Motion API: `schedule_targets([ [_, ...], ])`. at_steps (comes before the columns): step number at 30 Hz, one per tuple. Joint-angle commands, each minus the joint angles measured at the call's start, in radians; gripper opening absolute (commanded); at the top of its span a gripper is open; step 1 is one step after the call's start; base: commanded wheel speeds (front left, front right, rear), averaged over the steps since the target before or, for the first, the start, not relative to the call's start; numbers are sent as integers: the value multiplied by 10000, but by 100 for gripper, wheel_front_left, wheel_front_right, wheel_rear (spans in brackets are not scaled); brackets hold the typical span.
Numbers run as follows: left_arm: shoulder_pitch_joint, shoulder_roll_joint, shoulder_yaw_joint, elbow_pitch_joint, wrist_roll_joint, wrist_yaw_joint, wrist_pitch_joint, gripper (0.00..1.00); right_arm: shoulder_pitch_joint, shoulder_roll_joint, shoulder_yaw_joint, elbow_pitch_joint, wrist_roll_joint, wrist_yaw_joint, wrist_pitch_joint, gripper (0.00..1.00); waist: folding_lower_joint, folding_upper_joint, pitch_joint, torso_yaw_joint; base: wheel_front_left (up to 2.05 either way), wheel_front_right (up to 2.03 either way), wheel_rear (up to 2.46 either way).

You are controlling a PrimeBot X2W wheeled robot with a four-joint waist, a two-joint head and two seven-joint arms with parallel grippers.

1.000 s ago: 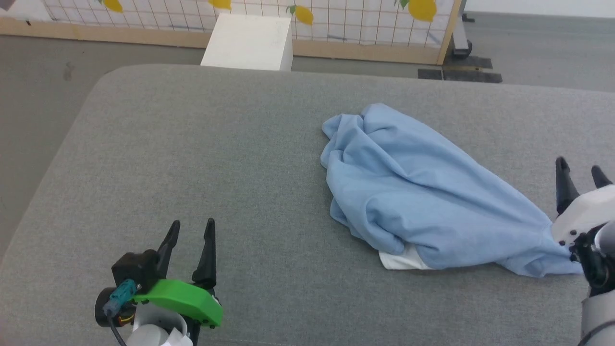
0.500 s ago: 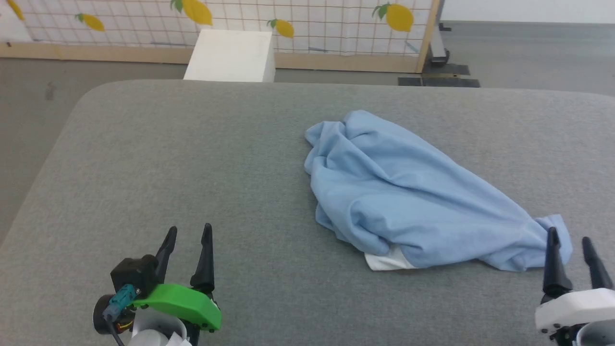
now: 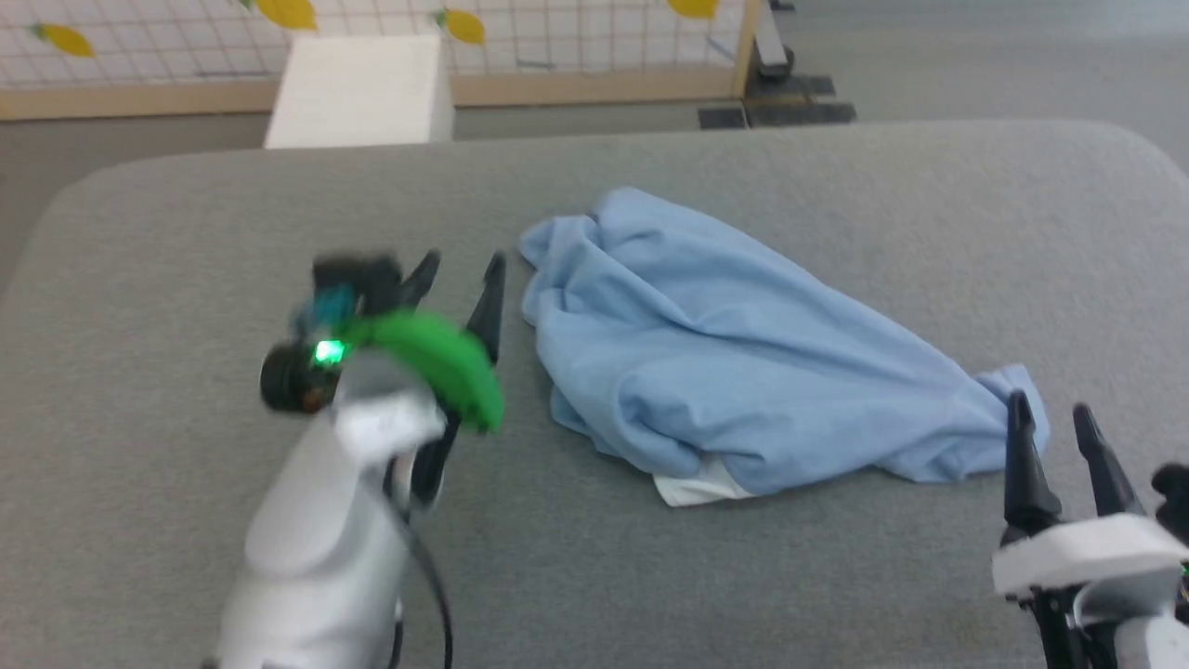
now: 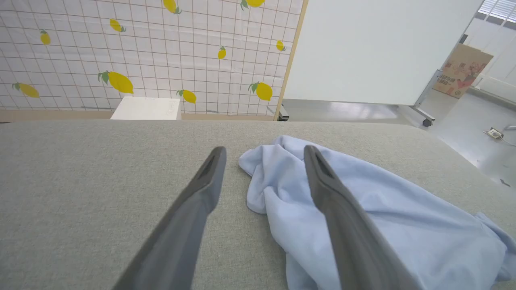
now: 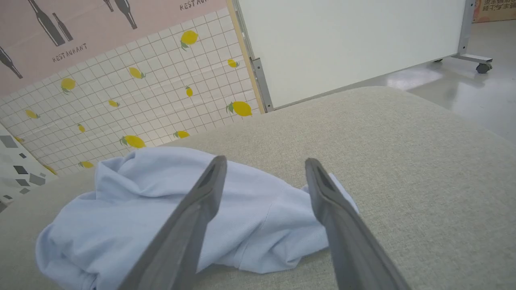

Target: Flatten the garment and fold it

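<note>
Folds hide most of the crumpled garment (image 3: pixel 725 372) on the grey tabletop (image 3: pixel 836 576); a white patch (image 3: pixel 697 485) peeks from beneath. Right gripper (image 3: pixel 1050 404) and blurred left gripper (image 3: pixel 464 258) flank it, jaws released, empty. Beyond: white box (image 3: pixel 358 93), lemon-print screen (image 3: pixel 557 37).

the garment (image 3: pixel 743 353) is a light-blue soft shirt, crumpled into a long rumpled heap on the grey padded surface (image 3: pixel 186 232). a small white patch (image 3: pixel 697 485) peeks from under its near edge; one corner trails out right.
</note>
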Motion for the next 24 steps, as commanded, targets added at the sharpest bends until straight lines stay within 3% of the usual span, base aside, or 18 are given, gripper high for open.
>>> schedule_targets([
  [1, -647, -66, -112, 456, -118, -44, 709, 100, -254, 0, 87, -88, 64, -13, -17, 100, 0, 0, 604, -639, 0, 0, 0],
  [5, -2358, -128, -422, 1953, -204, 152, 3191, 100, -456, 0, 297, -136, 151, -13, -57, 100, 0, 0, 1167, -1210, 0, 0, 0],
  [11, -3473, 20, -957, 3599, 18, 537, 6063, 100, -479, 0, 427, 22, 318, -13, -261, 100, 0, 0, 1736, -1729, 0, 0, 0],
  [16, -3611, 148, -1326, 4257, 252, 845, 7415, 100, -574, 1, 494, 127, 385, -13, -420, 100, 0, 0, 2015, -1844, 0, 0, 0],
  [19, -3440, 53, -1491, 4398, 136, 637, 8020, 100, -686, 1, 477, 194, 385, -13, -483, 100, 0, 0, 2072, -1758, 0, 0, 0],
  [20, -3386, 8, -1477, 4387, 54, 600, 8091, 95, -718, 1, 492, 216, 384, -13, -497, 100, 0, 0, 2067, -1707, 0, 0, 0],
  [21, -3341, -24, -1520, 4320, 41, 536, 8057, 40, -747, 1, 516, 245, 386, -13, -514, 100, 0, 0, 2041, -1627, 0, 0, 0],
  [22, -3304, -49, -1491, 4254, -17, 511, 7968, 0, -762, 1, 536, 269, 381, -13, -519, 100, 0, 0, 2017, -1552, 0, 0, 0],
  [24, -3241, -121, -1334, 4072, -240, 438, 7706, 0, -777, 1, 559, 328, 361, -13, -532, 100, 0, 0, 1906, -1334, 0, 0, 0],
])
